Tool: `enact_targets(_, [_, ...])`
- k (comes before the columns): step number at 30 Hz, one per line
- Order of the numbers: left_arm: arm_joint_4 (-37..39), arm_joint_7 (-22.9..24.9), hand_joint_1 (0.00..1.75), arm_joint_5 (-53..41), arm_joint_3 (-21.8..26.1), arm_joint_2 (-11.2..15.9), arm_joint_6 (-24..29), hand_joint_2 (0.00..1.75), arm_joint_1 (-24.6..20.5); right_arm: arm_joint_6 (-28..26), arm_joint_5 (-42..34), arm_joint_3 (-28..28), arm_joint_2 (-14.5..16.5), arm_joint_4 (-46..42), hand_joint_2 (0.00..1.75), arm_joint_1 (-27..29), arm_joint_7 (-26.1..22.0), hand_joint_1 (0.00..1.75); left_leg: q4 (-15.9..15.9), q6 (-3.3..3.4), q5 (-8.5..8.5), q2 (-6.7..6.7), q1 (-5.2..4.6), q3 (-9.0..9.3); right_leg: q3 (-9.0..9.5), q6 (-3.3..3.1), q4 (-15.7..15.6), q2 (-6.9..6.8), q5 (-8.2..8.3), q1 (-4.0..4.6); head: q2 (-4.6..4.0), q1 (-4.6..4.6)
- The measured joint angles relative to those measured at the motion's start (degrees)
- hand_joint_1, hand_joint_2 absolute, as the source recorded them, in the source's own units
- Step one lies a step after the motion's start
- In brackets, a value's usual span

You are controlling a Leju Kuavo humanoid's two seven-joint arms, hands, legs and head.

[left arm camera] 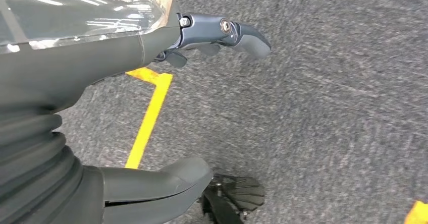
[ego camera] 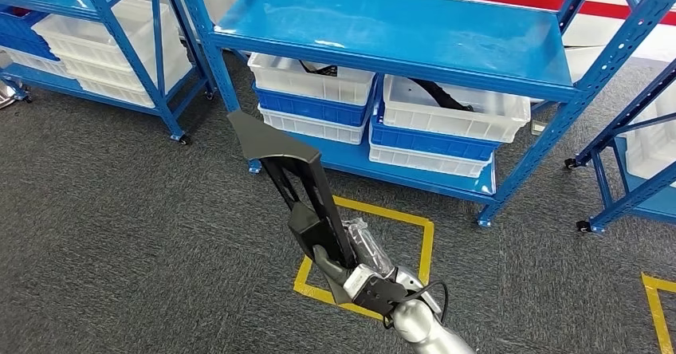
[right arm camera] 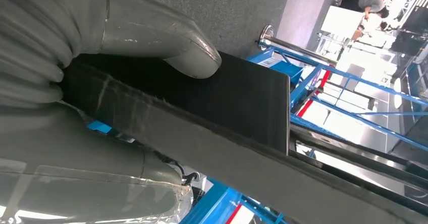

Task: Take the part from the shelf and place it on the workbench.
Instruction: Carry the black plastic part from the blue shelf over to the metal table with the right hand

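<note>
Head view: the robot's right hand [ego camera: 351, 265] grips the lower end of a long black part [ego camera: 291, 182], holding it up and tilted away over the grey carpet [ego camera: 119, 234], in front of a blue shelf [ego camera: 398, 31] stacked with white bins [ego camera: 454, 107]. The part is out of the shelf and in the air; no workbench appears in any frame, so the placing step looks to be ahead.

The part reads as a rigid moulded piece, likely plastic (matte black, with a flat wedge-shaped head at the far end and a slotted, open-framed shank below it). It keeps its line along the whole length with no sag, which suggests stiffness and modest weight. Held at one end, its length would give it leverage against the fingers, so a hold nearer the middle of the shank would probably steady it better; the smooth flat faces may slide under a loose grip.

From the right wrist, the thick grey thumb [right arm camera: 186, 52] presses on a flat black face of the part, with the hand wrapped round the edge beneath.

The left hand [left arm camera: 151, 108] hangs over the carpet near yellow floor tape [left arm camera: 149, 115], holding nothing, its dark fingers [left arm camera: 227, 32] extended and apart from the thumb.
</note>
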Motion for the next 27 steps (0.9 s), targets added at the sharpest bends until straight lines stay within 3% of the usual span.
enact_targets(2, [0.0, 0.2, 0.00, -0.1, 0.0, 0.2, 0.1, 1.75, 0.2, 0.0, 0.1, -0.1, 0.1, -0.3, 1.75, 0.3, 0.0, 1.75, 1.1, -0.63, -0.77, 1.50, 0.15, -0.72, -0.06, -0.83, -0.2, -0.90, 0.45, -0.27, 0.00, -0.15])
enact_targets(3, [0.0, 0.3, 0.00, -0.1, 0.0, 0.2, 0.1, 1.75, 0.2, 0.0, 0.1, -0.2, 0.1, -0.5, 1.75, 0.5, -0.1, 1.75, 3.2, -0.89, -2.18, 2.77, 0.21, -1.66, -0.08, -1.20, -0.3, -1.48, 0.61, -0.44, 0.00, -0.27])
enact_targets(5, [0.0, 0.3, 0.00, -0.1, 0.0, 0.2, 0.1, 1.75, 0.1, -0.1, 0.1, -0.3, 0.2, -0.7, 1.75, 0.8, -0.1, 1.75, 10.4, -1.44, -6.20, 4.88, 0.39, -4.74, -0.21, -1.59, -0.3, -2.79, 0.68, -0.25, 0.00, -0.50])
enact_targets(7, [0.0, 0.4, 0.00, -0.1, 0.0, 0.2, 0.1, 1.75, 0.2, -0.1, 0.1, -0.5, 0.2, -0.7, 1.75, 1.1, -0.1, 1.75, 15.8, -1.85, -8.21, 5.33, 0.64, -6.96, -0.34, -1.60, -0.3, -4.14, 0.67, -0.11, 0.00, -0.51])
enact_targets(8, [0.0, 0.4, 0.00, -0.1, 0.0, 0.2, 0.1, 1.75, 0.2, -0.1, 0.1, -0.5, 0.2, -0.7, 1.75, 1.2, -0.1, 1.75, 15.6, -1.93, -7.71, 5.47, 0.72, -6.63, -0.36, -1.60, -0.3, -4.76, 0.67, -0.09, 0.00, -0.51])
enact_targets(9, [0.0, 0.4, 0.00, -0.3, -0.1, 0.3, 0.1, 1.75, 0.2, -0.1, 0.1, -0.5, 0.2, -0.7, 1.75, 1.3, -0.1, 1.75, 13.1, -1.89, -6.34, 5.76, 0.77, -5.14, -0.34, -1.59, -0.3, -5.33, 0.66, -0.09, 0.00, -0.52])
enact_targets(11, [0.0, 0.7, 0.00, -0.6, -0.1, 0.4, 0.1, 1.75, 0.1, -0.1, 0.1, -0.6, 0.2, -0.9, 1.75, 1.2, -0.1, 1.75, 5.3, -1.48, -3.28, 7.60, 0.59, -0.56, -0.26, -1.47, -0.2, -6.35, 0.60, 0.11, 0.00, -0.52])
enact_targets(13, [0.0, 1.0, 0.00, -0.8, -0.2, 0.4, 0.1, 1.75, -0.1, 0.2, 0.1, -0.7, 0.2, -1.0, 1.75, 1.1, -0.2, 1.75, 0.7, -0.83, -2.08, 8.81, 0.16, 1.83, -0.25, -1.12, -0.2, -7.20, 0.53, 0.50, 0.00, -0.36])
enact_targets(15, [0.0, 1.0, 0.00, -0.8, -0.2, 0.4, 0.1, 1.75, -0.1, 0.7, 0.1, -0.8, 0.2, -1.0, 1.75, 0.7, -0.2, 1.75, 0.2, -0.15, -1.97, 8.07, -0.22, 1.61, -0.20, -0.51, -0.4, -8.03, 0.57, 0.65, 0.00, -0.20])
enact_targets(17, [0.0, 1.1, 0.00, -0.8, -0.1, 0.3, 0.3, 1.75, -0.1, 1.4, 0.1, -0.8, 0.3, -1.0, 1.75, 0.1, -0.2, 1.75, -0.4, 0.66, -1.43, 7.13, -0.12, 1.69, -0.57, 0.06, 0.4, -7.38, 0.01, 0.54, 0.00, -0.16])
enact_targets(18, [0.0, 1.0, 0.00, -0.8, -0.1, 0.3, 0.4, 1.75, -0.2, 1.7, 0.0, -0.8, 0.4, -1.0, 1.75, -0.2, -0.3, 1.75, -0.7, 1.10, -1.10, 6.63, 0.00, 1.74, -1.28, 0.08, 2.0, -6.29, -0.95, 0.51, 0.00, -0.13])
enact_targets(20, [0.0, 1.0, 0.00, -0.8, -0.1, 0.2, 0.5, 1.75, -0.4, 2.1, -0.3, -0.8, 0.4, -0.8, 1.75, -0.7, -0.3, 1.75, -0.9, 1.63, -0.70, 5.51, 0.09, 1.60, -4.12, -0.41, 8.3, -3.88, -4.00, 0.37, 0.00, 0.02])
enact_targets(22, [0.0, 0.9, 0.00, -0.8, -0.1, 0.2, 0.6, 1.75, -0.4, 2.6, -0.6, -0.8, 0.3, -0.5, 1.75, -0.9, -0.3, 1.75, -0.9, 1.80, -0.52, 4.10, 0.06, 1.32, -7.02, -0.60, 14.4, -3.14, -6.17, 0.39, 0.00, 0.12])
enact_targets(23, [0.0, 0.9, 0.00, -0.8, -0.1, 0.2, 0.6, 1.75, -0.3, 2.8, -0.7, -0.8, 0.2, -0.3, 1.75, -0.9, -0.3, 1.75, -0.8, 1.78, -0.46, 3.36, 0.05, 1.24, -7.28, -0.33, 15.0, -3.00, -6.04, 0.39, 0.00, 0.13])
enact_targets(25, [0.0, 0.8, 0.00, -0.6, -0.1, 0.2, 0.8, 1.75, 0.0, 3.2, -0.8, -0.7, 0.2, 0.1, 1.75, -1.1, -0.4, 1.75, -0.6, 1.62, -0.39, 1.90, 0.08, 1.18, -4.67, 0.66, 10.0, -2.31, -3.49, 0.17, 0.00, 0.13])
enact_targets(27, [0.0, 0.8, 0.00, -0.5, -0.1, 0.1, 1.0, 1.75, 0.0, 3.4, -0.8, -0.7, 0.2, 0.4, 1.75, -1.5, -0.5, 1.75, -0.1, 1.16, -0.46, 0.58, -0.06, 0.83, -1.39, 1.19, 2.9, -0.24, -1.15, -0.26, 0.00, 0.12])
